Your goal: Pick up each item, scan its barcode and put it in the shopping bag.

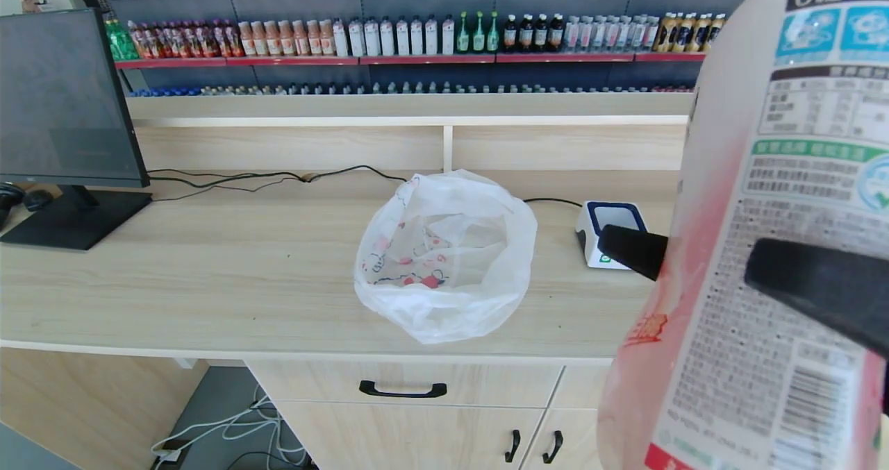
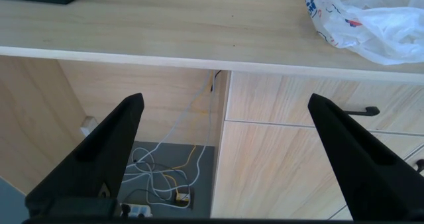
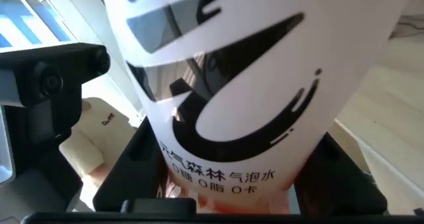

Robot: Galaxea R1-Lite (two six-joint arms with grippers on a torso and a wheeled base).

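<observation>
**Bottle in hand, barcode facing away from scanner**

The right gripper (image 1: 722, 265) is clenched on the bottle (image 1: 764, 178), a finger on each side of the label. It holds the bottle high and close to the head camera, roughly upright with a slight lean. The barcode (image 1: 812, 393) sits low on the label and faces the camera. The scanner (image 1: 611, 216) stands on the bench (image 1: 208, 282), beyond and below the bottle and near the open bag (image 1: 444, 255) on its right. The next move likely calls for lowering the bottle and turning its barcode toward the scanner. The left gripper (image 2: 225, 103) hangs released before the bench front, well apart from the bag.
</observation>
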